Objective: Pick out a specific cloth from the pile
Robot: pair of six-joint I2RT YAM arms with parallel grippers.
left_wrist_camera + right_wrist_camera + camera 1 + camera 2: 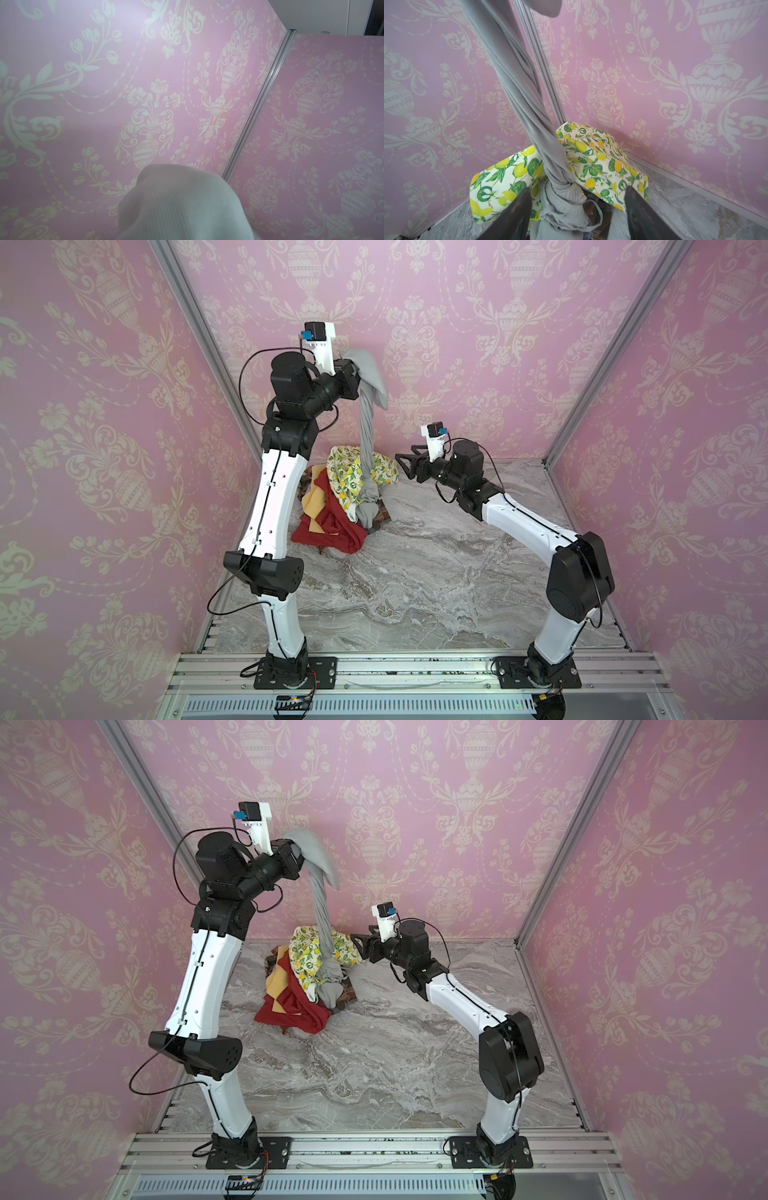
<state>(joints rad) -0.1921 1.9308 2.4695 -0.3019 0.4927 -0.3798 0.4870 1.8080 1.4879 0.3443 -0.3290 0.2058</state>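
Clearly, the cloth (368, 427) is in the middle of its extraction. It hangs as a twisted grey rope from the left end effector (355, 366), which is raised high and closed on its upper part. Its lower end is bunched in the pile (332, 518) on the surface (436, 580) and is not yet free. The lemon-print cloth (347, 479) is draped around the rope and seems caught by it. The right end effector (402, 466) hovers just beside the pile, jaws apart and empty. I judge that the next move needs it to grip the grey cloth lower down, before the left one lets go.
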